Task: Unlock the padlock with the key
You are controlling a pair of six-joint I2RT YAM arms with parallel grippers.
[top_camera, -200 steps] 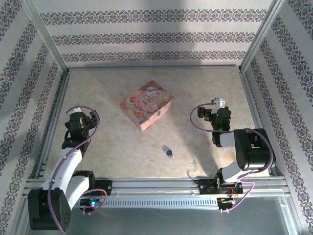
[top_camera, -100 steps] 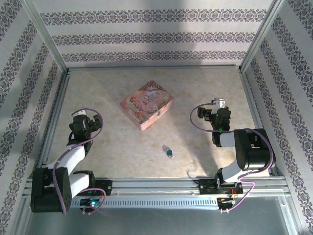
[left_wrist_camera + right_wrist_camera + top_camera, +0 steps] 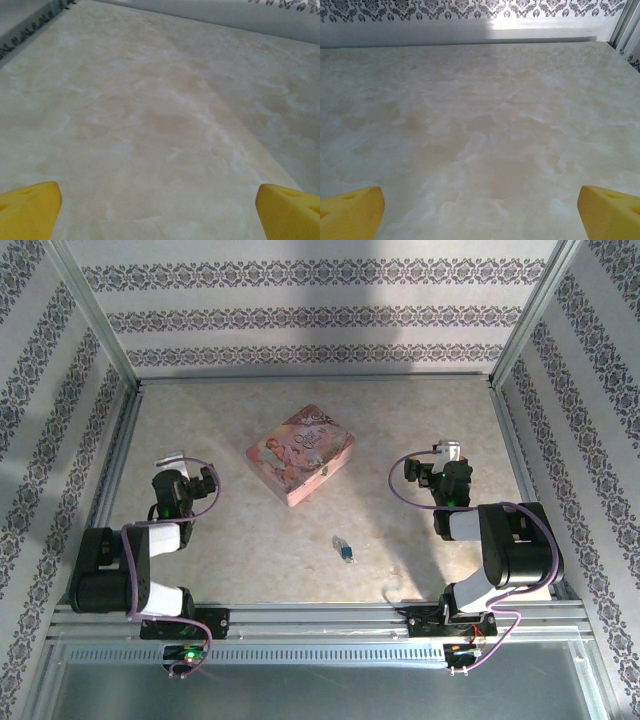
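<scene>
Top cam first: padlock (image 3: 343,548) lay flat on the marbled beige table (image 3: 250,540), a tiny silvery thing w/ a blue bit, roughly mid-table and toward the near edge, between the two arms. The pink tin box (image 3: 300,453) sat further back, well apart from the lock, turned at an angle. The left gripper (image 3: 185,475) was over on the left side of the table, arm folded back on itself, and well apart from the padlock. The right gripper (image 3: 435,468) was over on the right side, also well clear of it, w/ a purple cable (image 3: 400,490) looping by the wrist. Left wrist cam: left gripper (image 3: 159,215) was wide open, one yellow fingertip (image 3: 30,207) in each bottom corner and bare tabletop between, nothing held. A grey rail and a patterned wall strip ran along the far edge. Right wrist cam: same story, right gripper (image 3: 480,215) spread fully, yellow tips (image 3: 350,212) at the bottom corners, nothing in the jaws. Bare marbled surface ran ahead to the back rail (image 3: 470,34) and the damask wallpaper (image 3: 470,9) above it.
</scene>
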